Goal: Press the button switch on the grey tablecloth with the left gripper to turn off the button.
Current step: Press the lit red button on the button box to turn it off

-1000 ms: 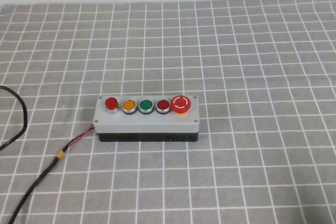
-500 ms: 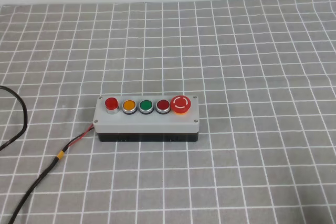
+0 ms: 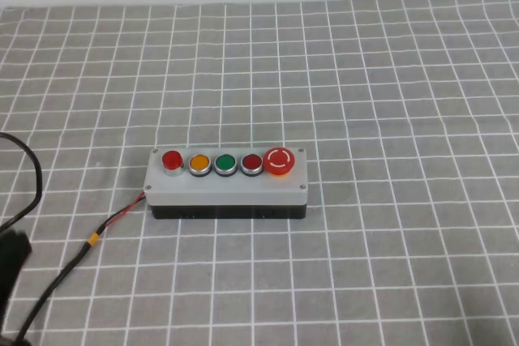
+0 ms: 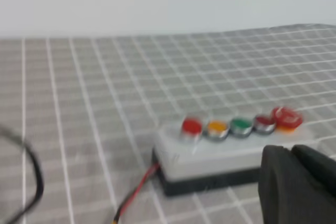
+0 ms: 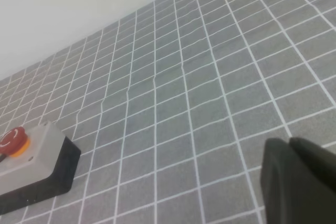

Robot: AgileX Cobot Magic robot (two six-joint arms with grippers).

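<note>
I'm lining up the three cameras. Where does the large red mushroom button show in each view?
Exterior high: mushroom button, right end of the button switch, centre.
Left wrist: right side, blurred.
Right wrist: far left edge.
Shared landmark: the switch's light grey box.

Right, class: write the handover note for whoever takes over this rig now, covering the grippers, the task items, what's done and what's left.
Left gripper: just entering at the lower left of the overhead view, off the box; jaw state unclear.
Right gripper: over bare cloth, idle; jaw state unclear.
Button switch sits mid grey tablecloth, wires trailing left.
The button, the row's left end, is not yet pressed.
Left: bring the left gripper over it and press.
</note>
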